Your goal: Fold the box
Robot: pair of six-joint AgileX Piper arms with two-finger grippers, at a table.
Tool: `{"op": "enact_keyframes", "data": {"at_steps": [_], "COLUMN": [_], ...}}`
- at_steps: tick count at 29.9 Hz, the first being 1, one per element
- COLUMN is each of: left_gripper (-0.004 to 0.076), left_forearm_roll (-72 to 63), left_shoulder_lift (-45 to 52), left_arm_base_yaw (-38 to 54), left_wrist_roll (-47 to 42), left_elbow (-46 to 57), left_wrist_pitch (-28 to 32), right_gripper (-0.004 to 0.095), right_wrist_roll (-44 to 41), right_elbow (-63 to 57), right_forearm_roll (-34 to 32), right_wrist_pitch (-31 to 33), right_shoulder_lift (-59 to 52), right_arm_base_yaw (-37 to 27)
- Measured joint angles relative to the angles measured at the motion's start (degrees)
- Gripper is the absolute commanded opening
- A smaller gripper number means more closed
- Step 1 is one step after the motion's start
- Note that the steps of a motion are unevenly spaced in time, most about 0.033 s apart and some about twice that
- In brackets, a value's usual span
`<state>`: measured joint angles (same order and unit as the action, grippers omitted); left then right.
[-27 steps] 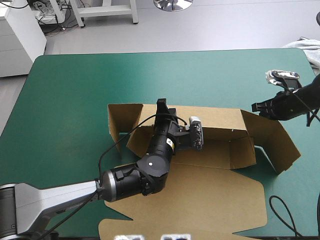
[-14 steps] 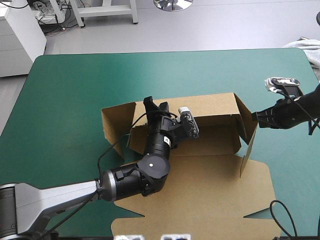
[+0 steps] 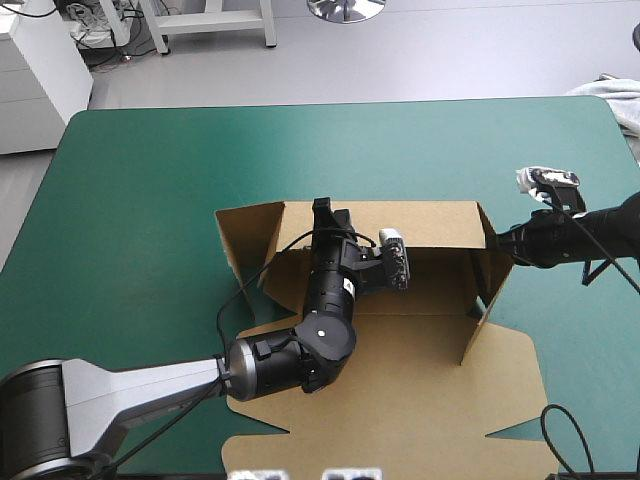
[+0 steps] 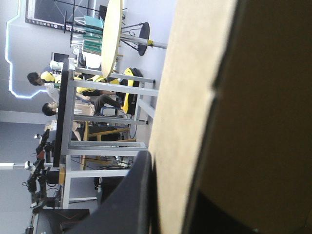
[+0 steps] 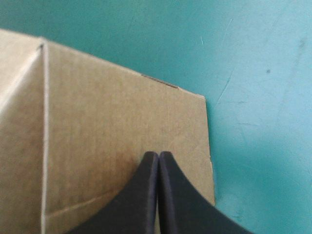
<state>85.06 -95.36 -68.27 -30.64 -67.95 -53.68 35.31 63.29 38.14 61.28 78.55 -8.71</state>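
Box (image 3: pixel 430 375), brown: centre of teal-green table (image 3: pixel 150 200); far wall and both end flaps raised, lid flat toward near edge. Left gripper (image 3: pixel 324 212): clamped on far wall's top edge. Right gripper (image 5: pixel 158 156): fingers closed together, empty, tips against right end flap.

- No writing, number or brand can be read in any view.
- The box (image 3: pixel 430 225) shows bare brown board with no legible print.
- A small white sticker (image 3: pixel 345 288) on the left arm (image 3: pixel 300 350) is too small to read.
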Motion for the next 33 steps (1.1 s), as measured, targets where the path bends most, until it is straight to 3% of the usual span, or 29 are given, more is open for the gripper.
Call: {"op": "enact_keyframes", "data": {"at_steps": [9, 20, 23, 28, 30, 33], "left_gripper": [-0.001, -0.001, -0.001, -0.001, -0.001, -0.001], "left_forearm_roll": [2.2, 3.5, 4.3, 4.4, 4.4, 4.4], "left_shoulder_lift": [-3.1, -3.8, -3.9, -3.9, -3.9, -3.9], "left_arm_base_yaw": [0.4, 1.0, 1.1, 1.1, 1.2, 1.6], "left_wrist_roll": [0.3, 0.3, -0.1, -0.2, -0.2, -0.2], "left_elbow": [-0.5, -0.6, -0.6, -0.6, -0.6, -0.6], "left_wrist_pitch": [-0.7, -0.8, -0.8, -0.9, -1.0, -0.8], "right_gripper": [-0.0019, 0.0002, 0.0105, 0.0431, 0.049, 0.049], "right_wrist_roll": [6.1, 21.4, 22.3, 22.6, 22.6, 22.6], "right_elbow": [-9.2, -15.6, -15.6, -15.6, -15.6, -15.6], "right_forearm_roll": [4.4, 14.1, 14.2, 12.4, 10.9, 8.0], "right_wrist_pitch": [-6.7, -11.8, -11.9, -11.8, -11.8, -11.5], "right_shoulder_lift": [-6.1, -9.7, -9.8, -9.9, -10.1, -10.5], "right_arm_base_yaw": [0.0, 0.0, 0.0, 0.0, 0.0, 0.0]}}
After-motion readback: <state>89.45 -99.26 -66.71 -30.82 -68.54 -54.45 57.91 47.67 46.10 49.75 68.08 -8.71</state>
